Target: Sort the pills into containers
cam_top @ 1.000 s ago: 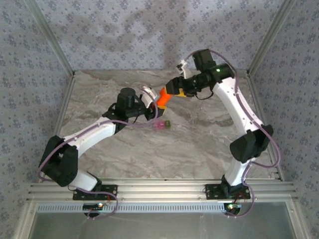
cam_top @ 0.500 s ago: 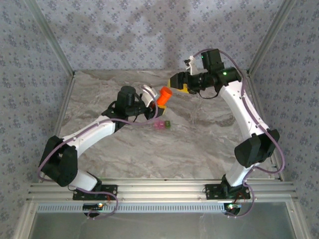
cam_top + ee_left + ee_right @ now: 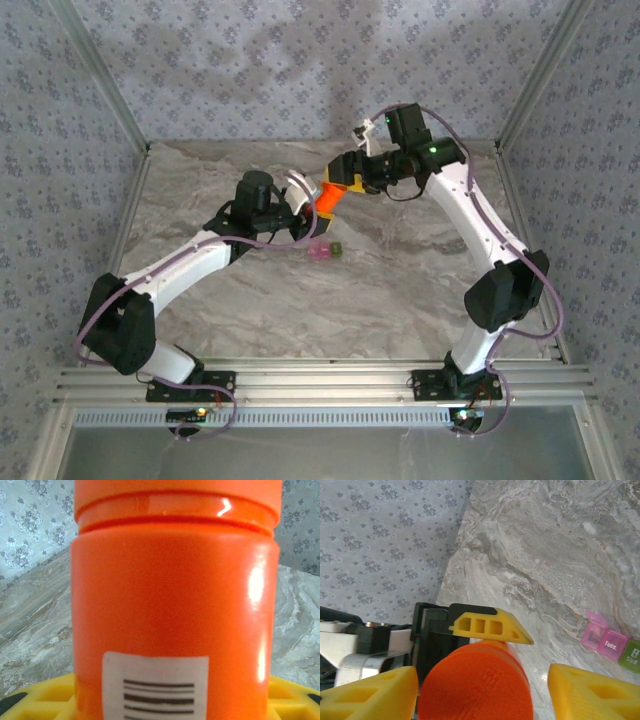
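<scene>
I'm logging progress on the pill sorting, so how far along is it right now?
Done: the left pincer has the orange bottle clamped. In hand: the right pincer sits open on either side of the cap, which is not yet off. Left: uncapping, then getting pills into the pink and green containers on the table. I see no pills out yet.
</scene>
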`<state>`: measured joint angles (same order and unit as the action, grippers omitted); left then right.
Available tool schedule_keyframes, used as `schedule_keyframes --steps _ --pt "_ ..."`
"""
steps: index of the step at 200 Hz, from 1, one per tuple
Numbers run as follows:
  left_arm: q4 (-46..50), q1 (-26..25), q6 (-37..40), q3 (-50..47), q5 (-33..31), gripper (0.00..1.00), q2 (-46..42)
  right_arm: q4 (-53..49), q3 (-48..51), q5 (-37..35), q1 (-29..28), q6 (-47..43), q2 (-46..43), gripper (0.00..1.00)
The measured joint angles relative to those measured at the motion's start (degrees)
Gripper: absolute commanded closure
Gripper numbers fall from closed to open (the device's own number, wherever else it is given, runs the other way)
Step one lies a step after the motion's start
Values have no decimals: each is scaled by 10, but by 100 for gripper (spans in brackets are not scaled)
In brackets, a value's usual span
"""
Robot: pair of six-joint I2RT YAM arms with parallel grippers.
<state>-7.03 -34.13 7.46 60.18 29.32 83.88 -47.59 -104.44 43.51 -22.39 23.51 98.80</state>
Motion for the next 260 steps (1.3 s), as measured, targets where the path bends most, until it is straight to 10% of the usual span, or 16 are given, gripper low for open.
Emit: schedule_keyframes --steps 128,167,260 --pt "26 4 -1 9 48 100 7 75 87 118 33 -167 -28 55" --pt "16 9 -10 20 52 100 7 134 94 159 47 -181 -29 27" --pt "37 16 3 26 53 100 9 169 105 -17 76 84 -93 23"
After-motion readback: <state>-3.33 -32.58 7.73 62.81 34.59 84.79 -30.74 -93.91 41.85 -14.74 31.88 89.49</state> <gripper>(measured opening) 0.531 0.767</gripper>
